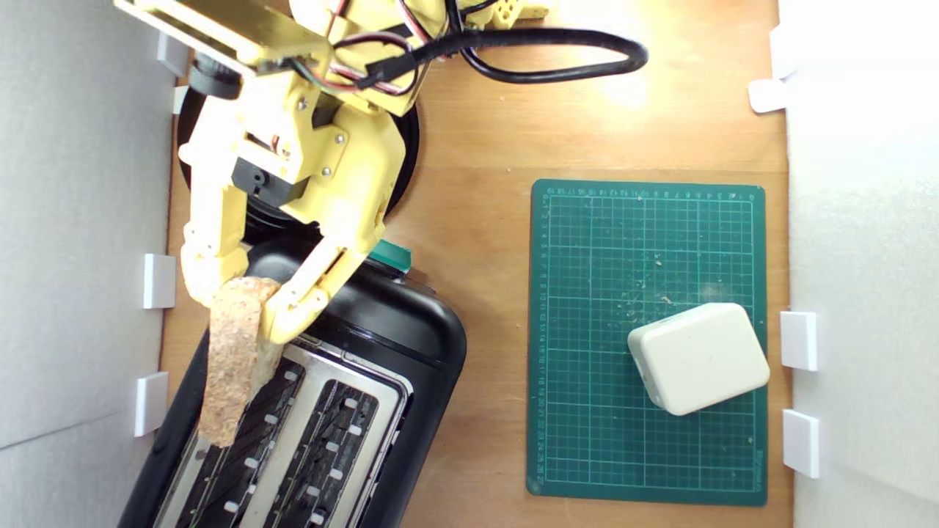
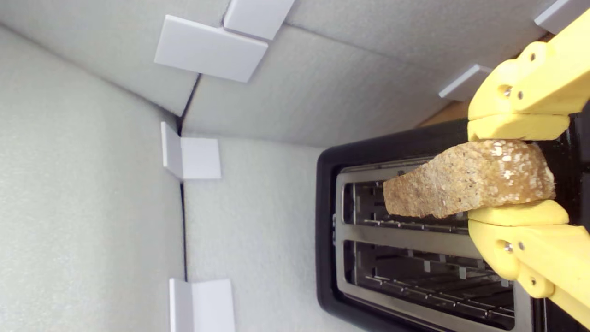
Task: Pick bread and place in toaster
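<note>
From my station I see a wooden tabletop [image 1: 484,220]. Directly beneath the claw stands the large black two-slot toaster [image 1: 411,345]; a round black plate [image 1: 407,150] sits behind it, and well aside lies a green gridded cutting mat [image 1: 587,330].

Exterior view: overhead, looking straight down on the wooden table [image 1: 477,183]; takes in the arm [image 1: 293,147], toaster [image 1: 411,345] at lower left, green mat [image 1: 645,249] at the exterior view's right, foam walls [image 1: 73,220] along both sides.

Wrist view: close in, mounted behind the gripper [image 2: 511,177], looking along its fingers [image 2: 521,127] towards the foam walls [image 2: 92,184].

Shared: toaster [image 2: 327,230] slots, gripper [image 1: 242,308], bread [image 1: 235,359] [image 2: 465,186], wall beside the toaster.
</note>
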Controlling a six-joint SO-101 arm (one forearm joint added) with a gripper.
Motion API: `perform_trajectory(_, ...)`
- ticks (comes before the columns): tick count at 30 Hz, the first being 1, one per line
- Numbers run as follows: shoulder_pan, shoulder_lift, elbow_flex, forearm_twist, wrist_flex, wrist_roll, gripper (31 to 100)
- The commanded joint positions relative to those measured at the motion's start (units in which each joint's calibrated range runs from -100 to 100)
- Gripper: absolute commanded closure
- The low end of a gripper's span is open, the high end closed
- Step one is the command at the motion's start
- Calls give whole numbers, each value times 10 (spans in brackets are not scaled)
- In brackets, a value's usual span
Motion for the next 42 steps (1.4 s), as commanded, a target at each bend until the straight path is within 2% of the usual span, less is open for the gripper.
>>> perform_trajectory(1, -2, 3, -40, -1, -20, 3, 744)
perform_trajectory(8, -2, 9, -38, -2, -37, 3, 744)
perform_trajectory(31, -13, 163, -40, -2, -85, 4, 744)
perform_trajectory(39, -13, 232, -93, -2, -86, 1, 737)
perform_trajectory(42, -13, 237, -94, -26, -86, 3, 735)
